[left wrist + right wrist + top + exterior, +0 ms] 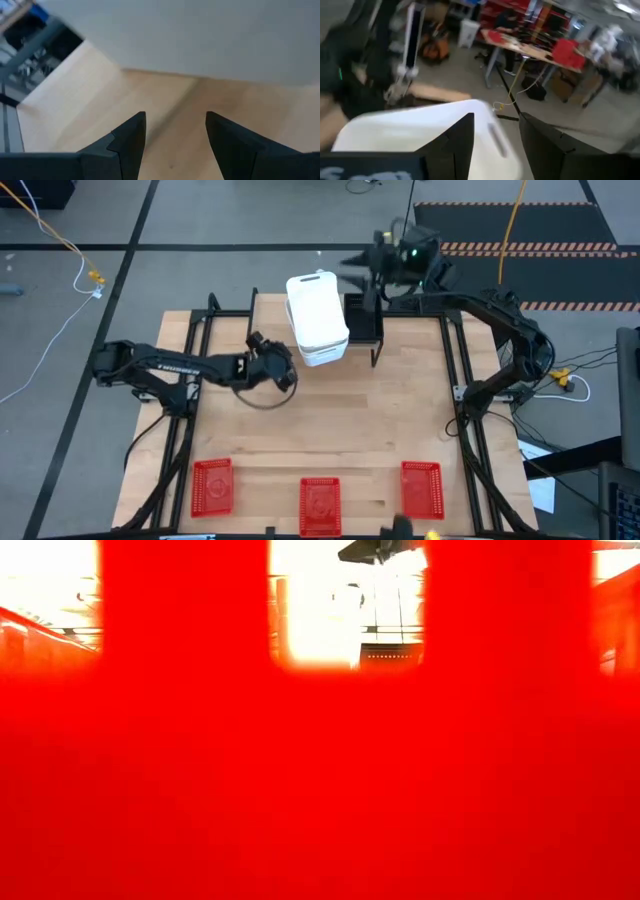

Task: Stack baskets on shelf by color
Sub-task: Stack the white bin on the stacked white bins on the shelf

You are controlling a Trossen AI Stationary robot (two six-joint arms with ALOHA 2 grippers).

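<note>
White baskets (317, 318) are stacked at the far end of the table, on what looks like the shelf (365, 320), with black baskets apparently beside them. Red baskets (212, 486) are left in a row along the near edge, well apart, one blocking the low view. Left gripper (287, 373) is moving just beside the white stack, fingers spread, nothing held. Right gripper (352, 258) is blurred behind the stack; it's partly open. Reds probably come next, so a long reach is needed.
</note>
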